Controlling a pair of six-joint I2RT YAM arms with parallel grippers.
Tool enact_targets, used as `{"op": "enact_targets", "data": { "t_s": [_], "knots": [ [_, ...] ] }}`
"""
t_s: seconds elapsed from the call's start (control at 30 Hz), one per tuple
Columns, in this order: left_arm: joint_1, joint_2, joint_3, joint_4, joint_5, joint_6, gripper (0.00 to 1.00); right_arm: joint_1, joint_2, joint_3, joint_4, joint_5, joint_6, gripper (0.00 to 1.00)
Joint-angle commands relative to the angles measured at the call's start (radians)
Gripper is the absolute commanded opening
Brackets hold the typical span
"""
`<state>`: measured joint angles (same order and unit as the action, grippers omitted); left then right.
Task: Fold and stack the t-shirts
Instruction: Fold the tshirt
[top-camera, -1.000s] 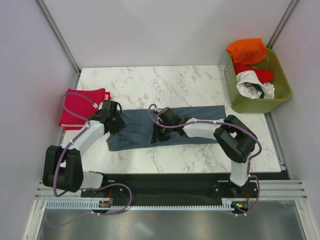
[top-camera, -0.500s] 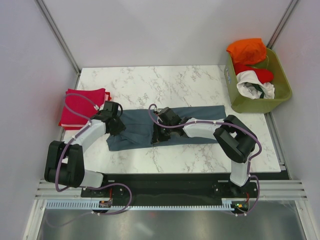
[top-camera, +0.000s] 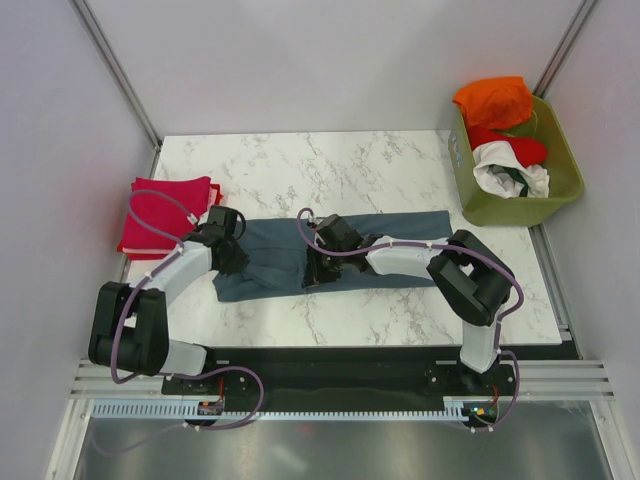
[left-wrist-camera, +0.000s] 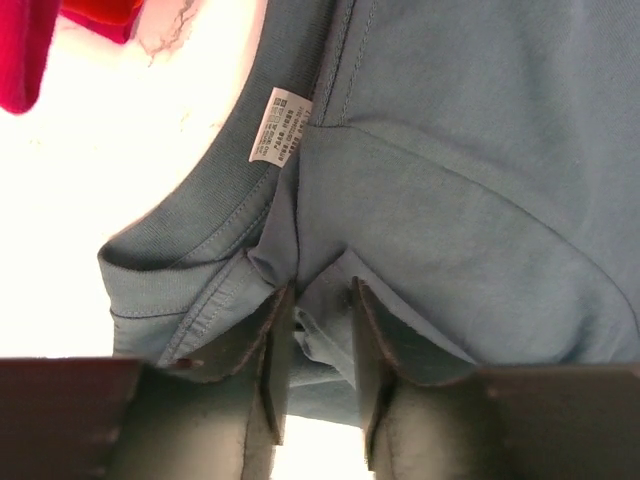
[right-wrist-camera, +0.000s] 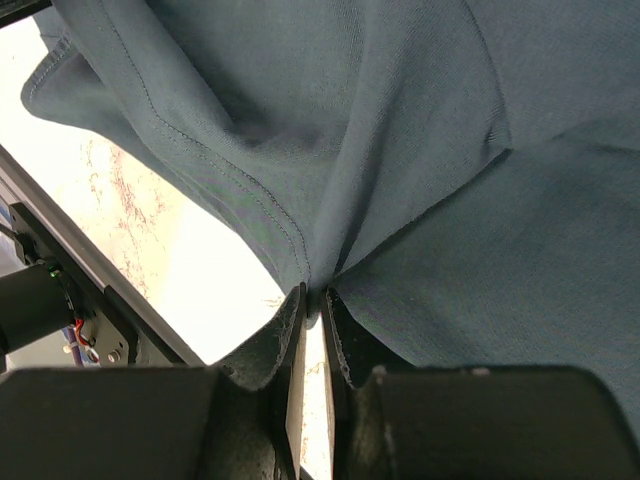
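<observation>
Top external view: a blue-grey shirt (top-camera: 270, 255) lies in a long band across the marble table (top-camera: 330, 165), with a folded red shirt (top-camera: 160, 215) near its left end and a green basket (top-camera: 563, 190) well apart at the far right corner. The left gripper (left-wrist-camera: 318, 300) has a fold by the collar between its fingers — still closing, not yet pinched. The right gripper (right-wrist-camera: 312, 300) stands nearly closed, nipping a ridge of the same shirt near its middle.

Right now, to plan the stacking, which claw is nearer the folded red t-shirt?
Left. The left claw is closing on the blue-grey t-shirt at its collar, beside the folded red t-shirt; the right claw grips its middle, farther away.
</observation>
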<state>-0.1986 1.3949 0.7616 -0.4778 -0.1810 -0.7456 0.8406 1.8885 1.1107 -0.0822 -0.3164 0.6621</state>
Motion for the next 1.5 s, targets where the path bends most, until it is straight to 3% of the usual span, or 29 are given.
{"op": "enact_targets", "data": {
  "t_s": [0.0, 0.07, 0.1, 0.17, 0.83, 1.23, 1.47],
  "knots": [
    [-0.002, -0.034, 0.002, 0.008, -0.012, 0.009, 0.34, -0.001, -0.005, -0.003, 0.027, -0.013, 0.005, 0.17],
    [-0.001, -0.04, 0.002, 0.008, -0.015, 0.011, 0.28, -0.001, -0.005, -0.003, 0.027, -0.013, 0.008, 0.17],
    [-0.002, -0.046, 0.002, 0.008, -0.02, 0.014, 0.16, -0.005, -0.005, -0.005, 0.025, -0.013, 0.008, 0.17],
    [-0.002, -0.051, 0.002, 0.01, -0.018, 0.02, 0.02, -0.005, -0.008, -0.006, 0.025, -0.015, 0.007, 0.17],
    [-0.013, -0.269, -0.074, -0.097, 0.071, 0.015, 0.02, -0.08, -0.014, 0.017, -0.033, -0.187, 0.021, 0.18],
    [-0.015, -0.211, -0.064, -0.101, 0.072, 0.025, 0.27, -0.081, 0.001, 0.031, -0.034, -0.204, 0.018, 0.19],
    [-0.018, -0.211, -0.077, -0.084, 0.101, 0.026, 0.19, -0.081, 0.004, 0.031, -0.036, -0.204, 0.018, 0.19]
  ]
}}
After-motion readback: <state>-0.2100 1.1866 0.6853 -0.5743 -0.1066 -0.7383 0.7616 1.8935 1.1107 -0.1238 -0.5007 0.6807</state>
